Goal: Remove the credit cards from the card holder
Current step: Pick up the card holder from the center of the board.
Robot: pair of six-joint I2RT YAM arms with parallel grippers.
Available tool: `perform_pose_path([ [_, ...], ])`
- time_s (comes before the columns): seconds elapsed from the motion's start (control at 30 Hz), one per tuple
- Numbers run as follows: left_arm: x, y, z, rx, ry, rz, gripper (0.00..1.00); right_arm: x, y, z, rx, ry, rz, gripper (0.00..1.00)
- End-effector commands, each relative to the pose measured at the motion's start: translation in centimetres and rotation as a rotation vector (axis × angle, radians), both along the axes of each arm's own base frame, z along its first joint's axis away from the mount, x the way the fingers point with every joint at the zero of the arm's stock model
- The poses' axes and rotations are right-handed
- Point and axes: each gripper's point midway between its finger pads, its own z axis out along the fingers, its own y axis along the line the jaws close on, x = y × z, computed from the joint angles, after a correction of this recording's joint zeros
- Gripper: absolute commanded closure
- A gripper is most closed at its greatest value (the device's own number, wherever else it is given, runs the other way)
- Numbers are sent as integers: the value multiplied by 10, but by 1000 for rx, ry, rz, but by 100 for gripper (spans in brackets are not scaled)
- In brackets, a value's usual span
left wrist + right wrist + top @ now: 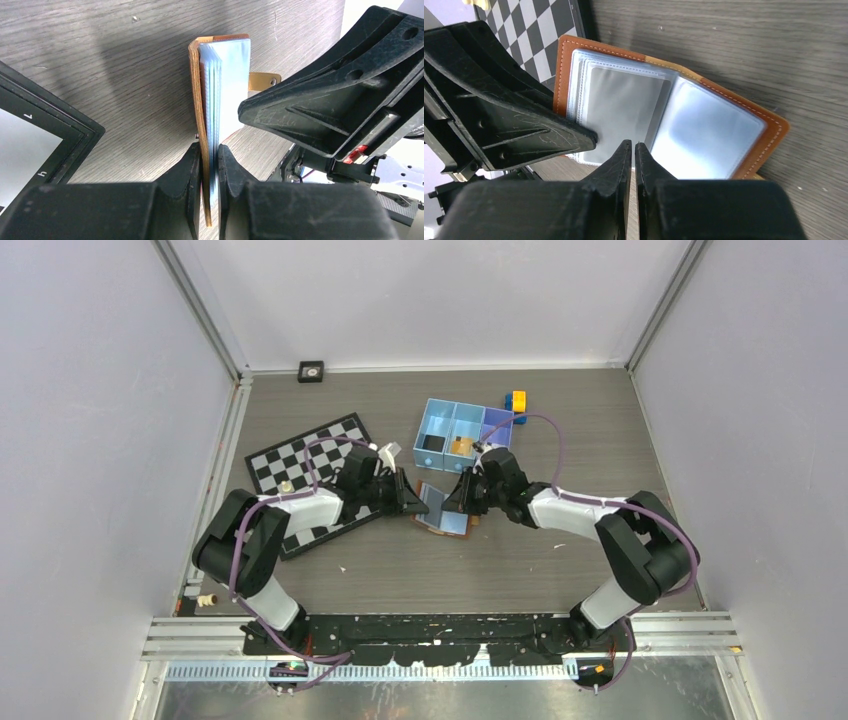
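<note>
The card holder point(447, 520), brown outside with clear sleeves, lies open on the table between both arms. My left gripper point(417, 502) is shut on one brown cover and its stack of sleeves point(227, 75), holding that half upright on edge. No credit card shows inside a sleeve of the raised half in the right wrist view. My right gripper point(634, 144) hovers at the near edge of the open sleeves, its jaws parted by a thin slit with nothing between them. A dark card point(432, 443) lies in the tray's left compartment.
The blue three-compartment tray point(437, 403) stands just behind the card holder, with a yellow-and-blue block point(517, 400) at its right end. A chessboard point(310, 465) lies under the left arm. A small black square object point(311, 371) sits by the back wall.
</note>
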Motion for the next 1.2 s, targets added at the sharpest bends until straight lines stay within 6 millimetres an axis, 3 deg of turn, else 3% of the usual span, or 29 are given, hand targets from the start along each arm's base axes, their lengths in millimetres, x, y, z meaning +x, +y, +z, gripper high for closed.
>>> perform_pose_path([
  [0.0, 8, -7, 20, -20, -62, -20, 100, 5, 15, 7, 40, -20, 31, 86],
  [0.17, 8, -8, 21, -26, -63, -20, 93, 11, 3, -17, -63, 48, -30, 85],
  [0.3, 7, -9, 25, -42, -74, -23, 74, 10, 2, -29, -92, 82, -36, 85],
  [0.37, 7, -9, 27, -48, -86, -23, 70, 11, 2, -32, -98, 93, -35, 85],
  [0.83, 5, -13, 34, -93, -102, -35, 66, 7, 3, -42, -116, 131, -20, 85],
  [1.0, 5, -15, 32, -107, -91, -48, 70, 7, 4, -43, -113, 136, -17, 85],
  [1.17, 5, -17, 27, -106, -71, -52, 82, 7, 5, -46, -112, 145, -15, 85],
])
